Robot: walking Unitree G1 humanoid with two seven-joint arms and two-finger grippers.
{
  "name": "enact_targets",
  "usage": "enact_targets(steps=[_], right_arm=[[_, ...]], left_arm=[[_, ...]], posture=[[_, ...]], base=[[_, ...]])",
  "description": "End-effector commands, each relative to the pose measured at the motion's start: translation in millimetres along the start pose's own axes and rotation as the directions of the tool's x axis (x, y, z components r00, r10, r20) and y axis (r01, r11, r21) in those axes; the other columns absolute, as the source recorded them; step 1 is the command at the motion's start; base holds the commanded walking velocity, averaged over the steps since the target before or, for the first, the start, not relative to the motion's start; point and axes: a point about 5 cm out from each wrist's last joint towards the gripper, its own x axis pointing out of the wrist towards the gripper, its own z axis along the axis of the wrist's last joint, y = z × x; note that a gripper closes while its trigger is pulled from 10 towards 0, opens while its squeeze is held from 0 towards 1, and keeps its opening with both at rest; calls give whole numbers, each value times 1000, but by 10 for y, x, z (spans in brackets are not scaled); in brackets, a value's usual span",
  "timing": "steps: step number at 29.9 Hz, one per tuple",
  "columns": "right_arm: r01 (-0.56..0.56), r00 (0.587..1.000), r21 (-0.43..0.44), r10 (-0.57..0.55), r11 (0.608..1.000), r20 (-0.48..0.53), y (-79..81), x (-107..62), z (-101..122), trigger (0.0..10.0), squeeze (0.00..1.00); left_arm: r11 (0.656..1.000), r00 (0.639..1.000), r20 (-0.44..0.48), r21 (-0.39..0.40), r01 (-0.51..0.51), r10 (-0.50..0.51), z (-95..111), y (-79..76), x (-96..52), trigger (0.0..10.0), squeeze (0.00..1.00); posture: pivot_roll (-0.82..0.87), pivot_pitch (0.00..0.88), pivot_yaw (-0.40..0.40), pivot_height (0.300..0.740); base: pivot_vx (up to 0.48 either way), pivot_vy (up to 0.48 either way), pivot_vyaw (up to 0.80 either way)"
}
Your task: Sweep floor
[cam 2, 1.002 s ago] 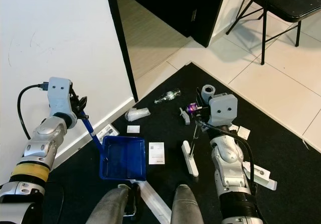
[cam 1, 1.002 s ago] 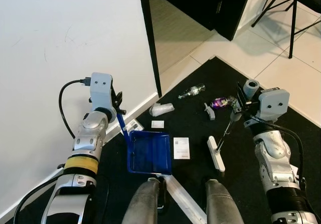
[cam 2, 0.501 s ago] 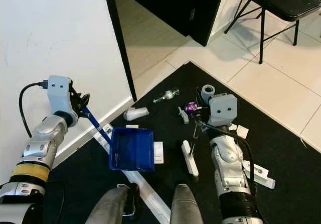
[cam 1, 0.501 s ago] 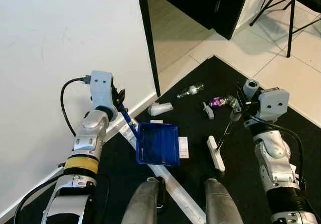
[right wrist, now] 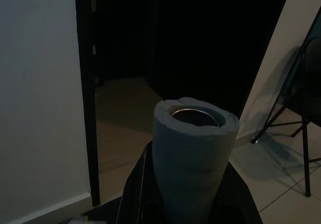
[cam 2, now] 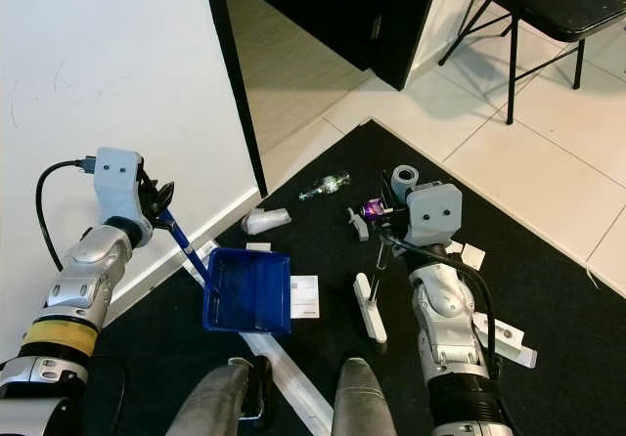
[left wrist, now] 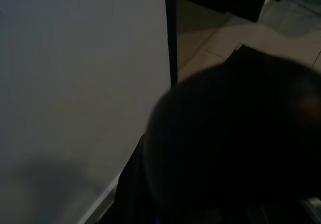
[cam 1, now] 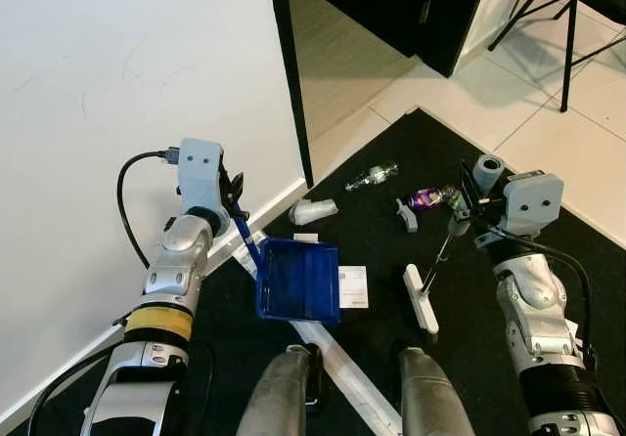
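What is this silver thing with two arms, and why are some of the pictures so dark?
It is a walking robot that is sweeping up. The two bright pictures come from cameras in its head, looking down at its own arms and knees. The left gripper holds the handle of a blue dustpan. The right gripper holds a broom's grey handle, with the white broom head resting on the black mat. Litter lies on the mat: a clear bottle, a purple wrapper, a white card. The two dark pictures come from small cameras on the wrists, whose pictures are dim all over, and what the grippers hold blocks part of the view.
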Motion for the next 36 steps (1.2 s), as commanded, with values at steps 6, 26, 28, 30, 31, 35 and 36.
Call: enact_targets(steps=[6,26,28,30,31,35,36], right_arm=[[-15,1000,-16,15,1000,10,12,-14,3,10000,0],[-16,1000,-15,16,1000,7,9,-16,-1,10000,0],[-17,1000,-14,17,1000,7,9,-18,-1,10000,0],[-17,1000,-14,17,1000,7,9,-19,-1,10000,0],[-16,1000,-14,17,1000,7,8,-20,-2,10000,0],[-16,1000,-15,16,1000,7,3,-26,-2,10000,0],[-15,1000,-15,15,1000,6,2,-28,-3,10000,0]], left_arm=[[1000,1000,-3,26,-11,11,-51,26,-24,10000,0],[997,999,-33,66,-26,28,-156,79,-46,10000,0],[997,999,-38,67,-24,26,-177,75,-49,10000,0],[997,999,-42,68,-21,24,-192,68,-53,10000,0],[997,999,-45,68,-20,23,-208,60,-57,10000,0],[998,998,-58,69,-12,16,-263,26,-78,10000,0],[998,998,-61,66,-6,10,-276,6,-84,10000,0]], posture=[[-88,204,49,740],[-85,204,48,740],[-85,206,47,740],[-86,207,47,740],[-86,207,47,740],[-87,212,46,740],[-87,212,46,740]], base=[[0,0,0],[0,0,0],[0,0,0],[0,0,0],[0,0,0],[0,0,0],[0,0,0]])
